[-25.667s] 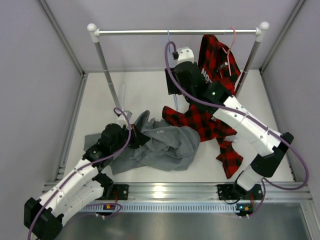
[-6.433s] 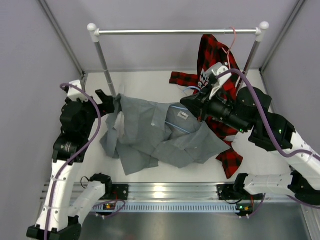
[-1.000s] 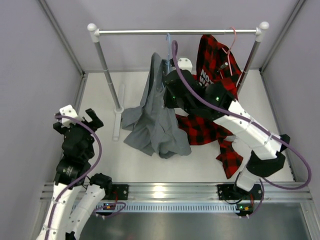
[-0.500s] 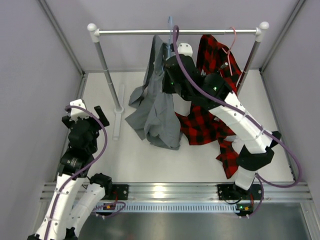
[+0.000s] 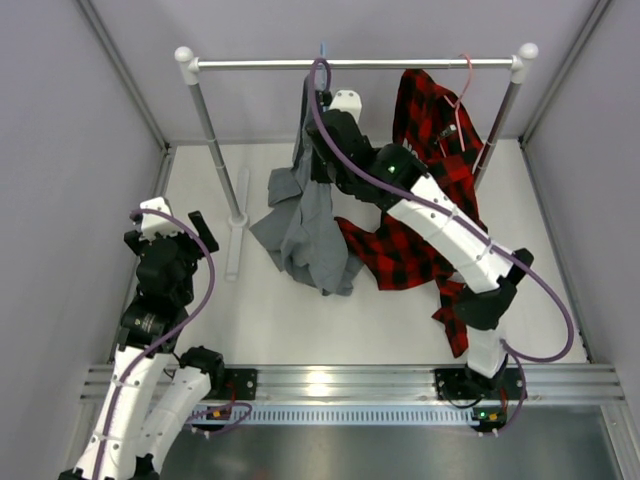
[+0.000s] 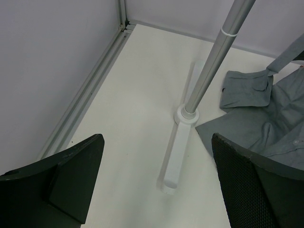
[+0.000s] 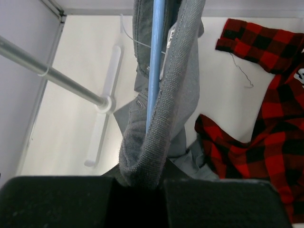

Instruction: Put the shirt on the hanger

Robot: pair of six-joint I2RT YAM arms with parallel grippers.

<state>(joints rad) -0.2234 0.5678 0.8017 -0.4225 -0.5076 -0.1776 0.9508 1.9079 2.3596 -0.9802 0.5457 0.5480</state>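
The grey shirt (image 5: 310, 215) hangs draped over the light-blue hanger (image 5: 322, 48), whose hook tip pokes up just above the rail. My right gripper (image 5: 318, 150) is shut on the hanger's wire together with a fold of shirt collar, just under the rail. In the right wrist view the blue hanger (image 7: 156, 57) and the shirt (image 7: 183, 61) run straight into my right gripper (image 7: 142, 183). The shirt's lower end lies on the floor (image 6: 266, 104). My left gripper (image 5: 172, 228) stands open and empty at the left, apart from the shirt; it is wide open (image 6: 156, 142) in its wrist view.
The rack's rail (image 5: 360, 64) spans the back on two posts. A red-and-black plaid shirt (image 5: 425, 120) hangs from a pink hanger (image 5: 465, 70) at the right and trails onto the floor. The left post (image 6: 209, 71) and its white foot (image 6: 178, 147) stand before my left gripper.
My right arm has carried the hanger and shirt a little to the left, with the hook at the rail. More of the shirt has lifted off the floor. The left arm has moved to the left and up, and its gripper has opened.
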